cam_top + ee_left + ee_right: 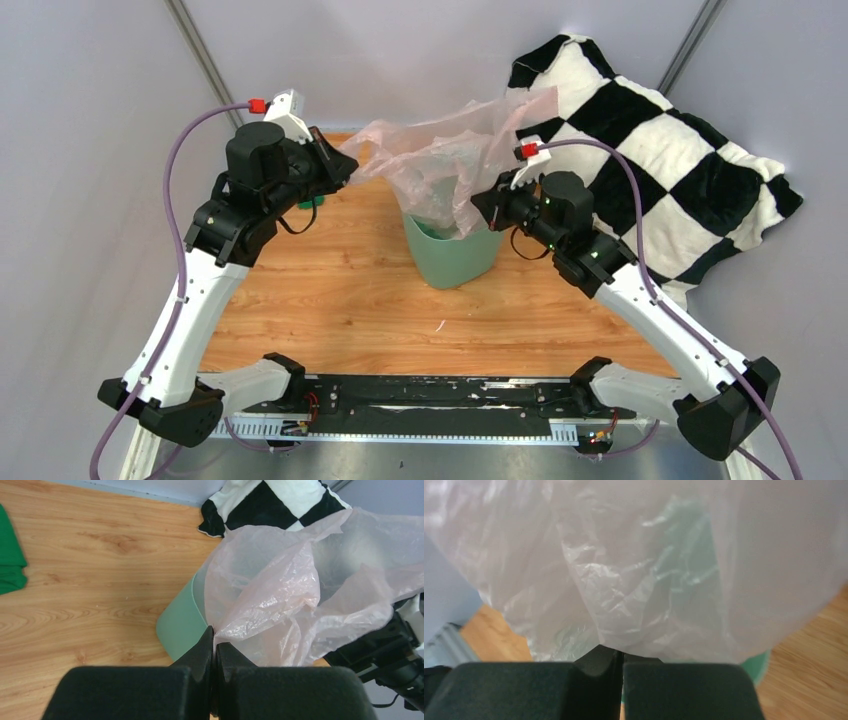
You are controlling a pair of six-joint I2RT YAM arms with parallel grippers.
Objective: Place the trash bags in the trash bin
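Slippage looks the main risk: left pincer [214, 636] and right pincer [620, 654] are each closed tight on a thin edge of the trash bag [440, 150], which billows above the trash bin [452, 258] (lower folds apparently inside); an uneven tug could tear film or topple the bin.

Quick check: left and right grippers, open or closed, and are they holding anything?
Left gripper: closed, pinching an edge of the pink bag.
Right gripper: closed, pinching the pink bag on its other side.
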